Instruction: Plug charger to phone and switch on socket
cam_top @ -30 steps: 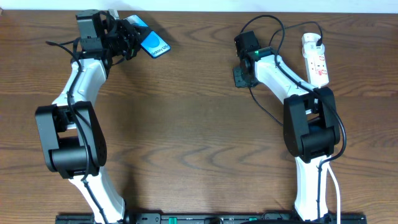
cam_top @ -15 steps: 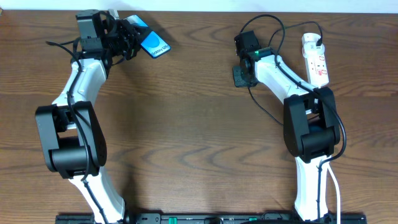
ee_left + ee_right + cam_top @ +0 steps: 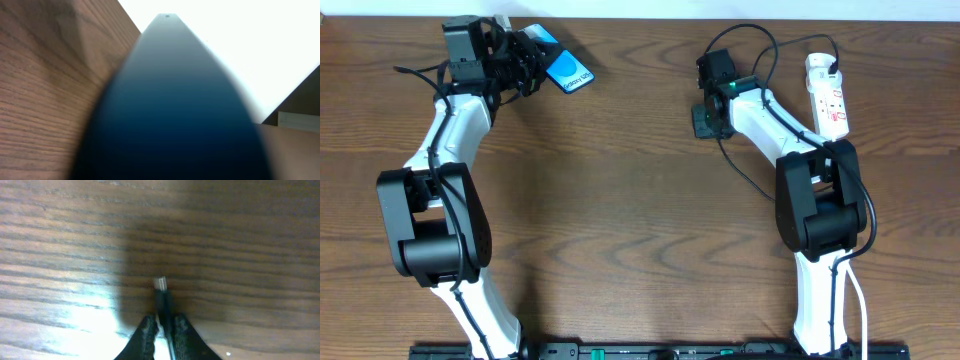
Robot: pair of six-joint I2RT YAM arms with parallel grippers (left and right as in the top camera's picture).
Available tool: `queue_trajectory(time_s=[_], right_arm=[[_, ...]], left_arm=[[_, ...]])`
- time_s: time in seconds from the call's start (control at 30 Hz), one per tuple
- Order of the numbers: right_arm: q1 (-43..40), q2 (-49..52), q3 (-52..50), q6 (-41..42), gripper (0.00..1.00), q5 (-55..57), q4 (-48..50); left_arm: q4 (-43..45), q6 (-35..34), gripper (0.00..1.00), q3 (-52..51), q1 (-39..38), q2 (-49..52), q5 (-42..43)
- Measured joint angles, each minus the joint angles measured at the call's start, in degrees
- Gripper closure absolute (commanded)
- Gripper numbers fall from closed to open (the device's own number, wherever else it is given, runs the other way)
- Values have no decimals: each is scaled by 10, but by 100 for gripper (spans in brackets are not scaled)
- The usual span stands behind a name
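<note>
Lettering on phone [image 3: 568,72] illegible; right gripper [image 3: 164,323] pinches charger [image 3: 162,299].

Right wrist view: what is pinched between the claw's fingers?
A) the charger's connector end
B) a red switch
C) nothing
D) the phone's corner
A: the right claw grips the charger just behind its silver tip, above the wooden table.

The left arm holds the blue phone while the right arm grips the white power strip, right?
No: the right gripper pinches the black charger cable behind its connector tip, as the right wrist view shows; the power strip lies apart. The left gripper does hold the phone.
</note>
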Motion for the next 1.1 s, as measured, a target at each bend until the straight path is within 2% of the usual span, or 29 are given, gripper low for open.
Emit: queue_trajectory(time_s=[0.17,0.77,1.1], right_arm=[[0,0,0,1,99,-6,0],[0,0,0,2,99,-14,2],[-1,0,0,1,99,-99,16]], left_arm=[[0,0,93,0,0,0,0],[0,0,93,0,0,0,0],[0,0,93,0,0,0,0]])
